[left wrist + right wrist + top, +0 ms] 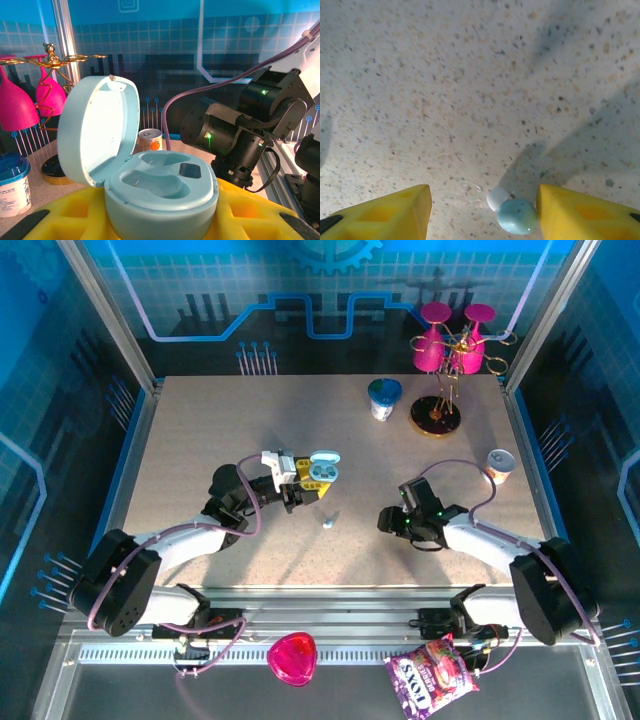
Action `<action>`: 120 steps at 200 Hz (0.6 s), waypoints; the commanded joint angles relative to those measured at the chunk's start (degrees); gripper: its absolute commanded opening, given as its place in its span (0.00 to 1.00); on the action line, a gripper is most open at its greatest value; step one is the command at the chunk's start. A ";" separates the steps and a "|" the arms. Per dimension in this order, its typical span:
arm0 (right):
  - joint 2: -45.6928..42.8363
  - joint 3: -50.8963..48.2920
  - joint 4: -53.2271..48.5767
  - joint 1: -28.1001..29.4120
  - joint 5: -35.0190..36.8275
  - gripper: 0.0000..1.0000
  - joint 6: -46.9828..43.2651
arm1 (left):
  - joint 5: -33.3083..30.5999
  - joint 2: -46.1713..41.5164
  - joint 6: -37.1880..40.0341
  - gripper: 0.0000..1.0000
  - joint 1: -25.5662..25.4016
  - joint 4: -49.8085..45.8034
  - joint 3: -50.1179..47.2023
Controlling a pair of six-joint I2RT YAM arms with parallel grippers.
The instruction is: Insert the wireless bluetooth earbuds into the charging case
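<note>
The light-blue charging case point(322, 472) is held off the table, my left gripper point(305, 483) shut on its base. In the left wrist view the case point(160, 187) has its lid point(97, 130) swung up, and both sockets are empty. My right gripper point(482, 200) points down at the table and is open. A light-blue earbud with a white tip point(515, 214) lies between its yellow fingers point(580, 210), close to the right one. The top view shows an earbud point(327, 523) on the table below the case, left of the right gripper point(388, 521). I cannot tell if it is the same bud.
At the back right stands a gold rack with pink goblets point(450, 340). A blue-lidded cup point(384, 397) is beside it, and a small can point(500, 464) sits near the right edge. A pink heart-shaped piece point(293, 657) and a snack bag point(432, 677) lie on the front rail.
</note>
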 commanded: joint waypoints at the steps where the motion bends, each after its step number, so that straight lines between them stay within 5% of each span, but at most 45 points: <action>1: -2.65 2.22 -2.67 0.52 3.14 0.57 -0.76 | -0.64 0.26 1.60 0.32 -0.19 0.56 0.03; 54: -9.63 -2.48 -5.70 0.61 5.09 0.58 4.02 | -0.46 0.39 1.32 0.32 -0.20 0.93 0.12; 120: -7.24 -8.18 8.20 -3.59 -6.51 0.50 10.50 | -0.40 0.05 0.95 0.32 -0.22 0.72 0.13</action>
